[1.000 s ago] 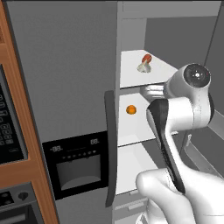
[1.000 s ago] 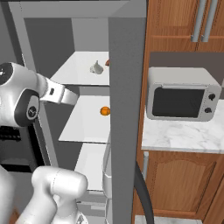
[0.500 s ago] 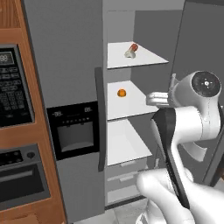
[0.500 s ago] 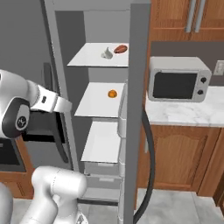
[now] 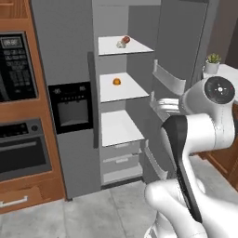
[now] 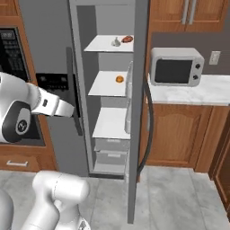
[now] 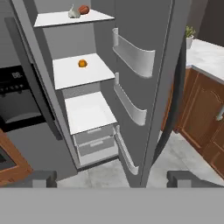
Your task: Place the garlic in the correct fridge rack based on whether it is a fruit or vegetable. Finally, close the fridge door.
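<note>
The garlic point(image 5: 120, 44) point(image 6: 116, 42) point(image 7: 73, 13), a small off-white bulb, lies on the fridge's top shelf beside a reddish item point(image 7: 83, 9). One shelf below sits a small orange fruit point(image 5: 116, 81) point(image 6: 119, 79) point(image 7: 82, 64). The fridge door point(image 5: 181, 46) point(image 6: 137, 112) point(image 7: 148, 48) stands wide open to the right, its white bins facing the shelves and its dark handle point(image 6: 148, 130) on the outer side. My gripper point(image 7: 112, 179) is open and empty, well back from the fridge and aimed at its lower shelves.
Left of the open compartment is the grey door with the black dispenser panel point(image 5: 72, 107), then a wall oven point(image 5: 18, 148). A microwave point(image 6: 175, 66) stands on the marble counter point(image 6: 202, 92) to the right. Drawers point(image 7: 94, 142) fill the fridge's bottom.
The whole picture has shifted and the fridge looks smaller: the base has backed away. The garlic and the orange fruit stay on their shelves and the door stays open.
</note>
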Motion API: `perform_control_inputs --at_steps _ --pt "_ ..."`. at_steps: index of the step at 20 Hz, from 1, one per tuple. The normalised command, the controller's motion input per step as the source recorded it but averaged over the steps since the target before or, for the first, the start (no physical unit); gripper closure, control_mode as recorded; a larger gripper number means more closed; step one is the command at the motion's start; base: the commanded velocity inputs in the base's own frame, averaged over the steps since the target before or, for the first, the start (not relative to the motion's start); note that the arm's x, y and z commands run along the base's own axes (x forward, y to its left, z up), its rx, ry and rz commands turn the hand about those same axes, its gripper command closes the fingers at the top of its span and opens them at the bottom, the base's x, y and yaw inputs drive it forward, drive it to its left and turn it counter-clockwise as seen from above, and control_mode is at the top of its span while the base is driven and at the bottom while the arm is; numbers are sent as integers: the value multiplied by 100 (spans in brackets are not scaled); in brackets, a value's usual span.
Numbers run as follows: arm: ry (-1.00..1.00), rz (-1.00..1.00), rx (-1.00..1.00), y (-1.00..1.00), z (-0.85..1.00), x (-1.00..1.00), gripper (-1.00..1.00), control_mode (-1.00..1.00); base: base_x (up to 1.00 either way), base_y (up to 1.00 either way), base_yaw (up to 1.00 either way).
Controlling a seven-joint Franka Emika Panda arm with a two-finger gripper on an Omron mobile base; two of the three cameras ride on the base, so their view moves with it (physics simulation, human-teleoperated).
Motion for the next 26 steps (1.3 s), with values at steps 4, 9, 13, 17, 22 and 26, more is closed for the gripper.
perform_control_inputs --at_steps 4,9,13,17,22,26 --pt "0 0 0 0 0 0 -100 100 -75 -67 12" --pt "0 0 0 0 0 0 -100 100 6 -98 18" --pt "0 0 0 0 0 0 -100 100 21 -100 22" --pt "0 0 0 0 0 0 -100 100 28 -99 24" --pt "0 0 0 0 0 0 -100 100 62 -65 37" --pt "0 0 0 0 0 0 -100 100 58 -65 40"
